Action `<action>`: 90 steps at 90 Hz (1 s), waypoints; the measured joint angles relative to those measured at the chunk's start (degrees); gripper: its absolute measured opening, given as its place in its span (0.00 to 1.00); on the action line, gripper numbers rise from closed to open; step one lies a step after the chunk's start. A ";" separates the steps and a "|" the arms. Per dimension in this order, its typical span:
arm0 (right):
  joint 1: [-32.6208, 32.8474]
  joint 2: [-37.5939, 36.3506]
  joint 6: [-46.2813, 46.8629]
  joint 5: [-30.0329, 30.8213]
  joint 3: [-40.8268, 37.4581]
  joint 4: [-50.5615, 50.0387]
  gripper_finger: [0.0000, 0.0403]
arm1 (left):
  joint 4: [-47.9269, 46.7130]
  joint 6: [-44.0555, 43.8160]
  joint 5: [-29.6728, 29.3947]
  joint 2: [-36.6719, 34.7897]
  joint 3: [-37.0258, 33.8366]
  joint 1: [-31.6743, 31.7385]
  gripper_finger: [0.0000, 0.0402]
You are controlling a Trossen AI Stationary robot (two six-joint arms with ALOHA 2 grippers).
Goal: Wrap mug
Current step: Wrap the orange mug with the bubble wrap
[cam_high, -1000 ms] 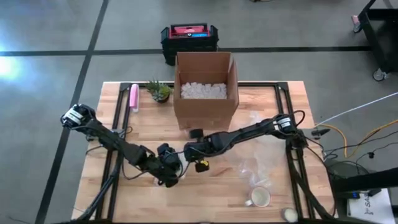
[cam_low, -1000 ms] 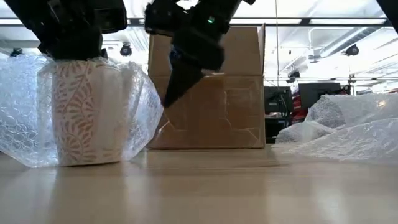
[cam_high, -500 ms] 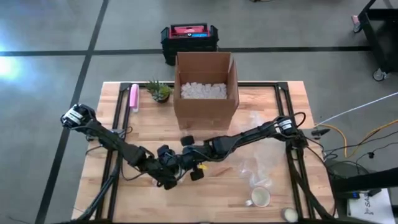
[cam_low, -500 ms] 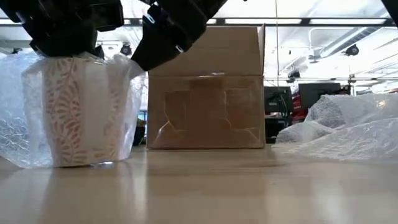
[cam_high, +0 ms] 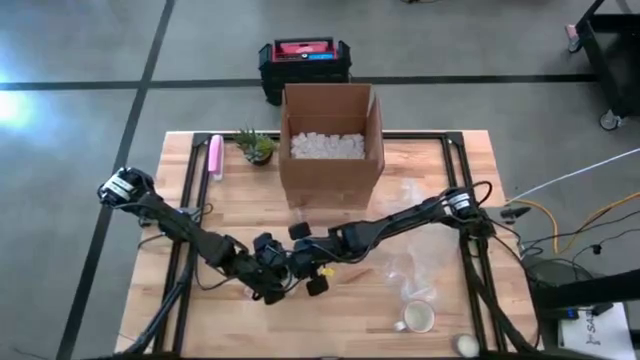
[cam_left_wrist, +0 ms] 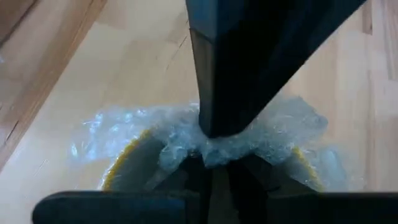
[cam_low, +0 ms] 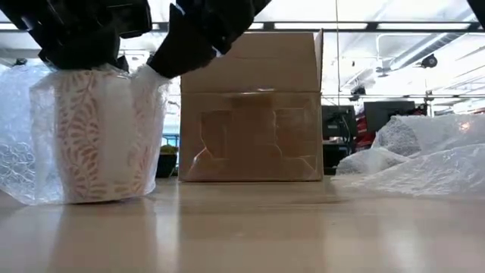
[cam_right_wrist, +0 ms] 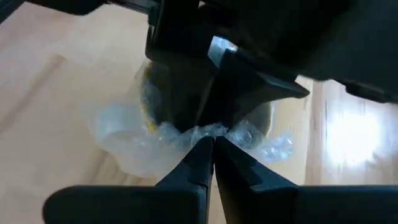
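Most of the wrapping looked done, as we judged it. The mug, a tall white cylinder with a rust-coloured leaf pattern, stood upright near the front left of the wooden table, and bubble wrap already clung around its sides, clear and dimpled, billowing loosely on the side away from the cardboard box. What remained, in our reading, was the top: the film's edges were gathered over the rim, where a yellow inner wall showed through, but nothing yet held them down.

We saw both grippers meeting over the mug's mouth. The left gripper had its fingers together, pinching a crumpled tuft of wrap at the rim. The right gripper came in from the opposite side, its jaws pressed together on the same bunched film.

Elsewhere, the box stood open at the back with white packing fill inside. A loose sheet of wrap lay on the right side of the table near a second mug, unwrapped.
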 joint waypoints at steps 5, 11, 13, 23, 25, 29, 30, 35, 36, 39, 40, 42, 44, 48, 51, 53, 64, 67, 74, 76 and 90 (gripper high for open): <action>-0.02 0.58 0.00 -0.01 0.09 0.41 0.01 | 0.09 0.13 0.00 -0.11 0.15 0.00 0.09; -0.02 1.09 0.00 -0.13 0.20 0.47 0.01 | -0.52 0.13 0.10 -0.58 0.99 0.00 0.09; -0.02 1.16 -0.01 -0.22 0.20 0.44 0.01 | -0.89 0.22 0.14 -0.98 1.41 0.02 0.09; 0.05 1.28 -0.17 -0.56 0.21 0.46 0.01 | -4.21 0.95 1.57 -2.90 3.83 -0.08 0.09; 0.08 1.28 -0.17 -0.64 0.29 0.56 0.01 | -5.24 0.96 1.89 -3.30 4.33 -0.26 0.09; 0.09 1.28 -0.17 -1.00 0.52 0.96 0.01 | -7.16 0.92 2.27 -3.99 5.26 -0.49 0.09; 0.09 1.29 -0.16 -1.06 0.62 1.05 0.01 | -7.54 0.92 2.40 -4.14 5.49 -0.52 0.09; 0.11 1.23 -0.08 -1.09 0.89 1.21 0.01 | -8.49 1.01 2.41 -4.94 6.17 -0.75 0.09; 0.12 1.19 -0.04 -1.06 0.91 1.21 0.01 | -8.50 1.02 2.35 -5.03 6.23 -0.79 0.09; 0.13 1.12 0.01 -0.91 1.00 1.17 0.01 | -8.67 1.13 2.01 -5.21 6.40 -0.82 0.09; 0.13 1.10 0.00 -0.90 1.02 1.17 0.01 | -8.76 1.14 1.85 -5.25 6.43 -0.83 0.09; 0.13 1.10 0.02 -0.85 1.05 1.12 0.01 | -8.92 1.12 1.54 -5.30 6.40 -0.83 0.09; 0.13 1.11 0.01 -0.83 1.08 1.11 0.01 | -8.95 0.97 1.37 -5.33 6.23 -0.83 0.09; 0.09 1.18 0.02 -0.73 1.09 0.88 0.01 | -8.85 0.30 0.88 -5.16 5.76 -0.83 0.09; 0.05 1.22 0.04 -0.59 1.09 0.54 0.01 | -8.84 -0.26 0.69 -4.94 5.52 -0.83 0.09; 0.04 1.26 0.04 -0.57 1.09 0.37 0.01 | -8.91 -0.61 0.85 -4.79 5.46 -0.82 0.09; 0.04 1.49 0.25 -0.59 1.09 0.27 0.01 | -9.91 -1.63 2.96 -4.42 5.44 -0.81 0.09; 0.02 1.49 0.24 -0.65 1.09 0.17 0.01 | -9.95 -1.79 3.09 -4.46 5.44 -0.81 0.09; 0.00 1.49 0.28 -0.63 1.09 0.05 0.01 | -10.42 -2.35 4.49 -4.81 5.44 -0.79 0.09; 0.00 1.49 0.26 -0.63 1.09 0.03 0.01 | -10.60 -2.55 5.01 -4.97 5.44 -0.79 0.09; 0.08 1.49 0.15 -0.42 1.03 -0.36 0.01 | -10.17 -3.24 5.89 -6.98 5.62 -0.83 0.09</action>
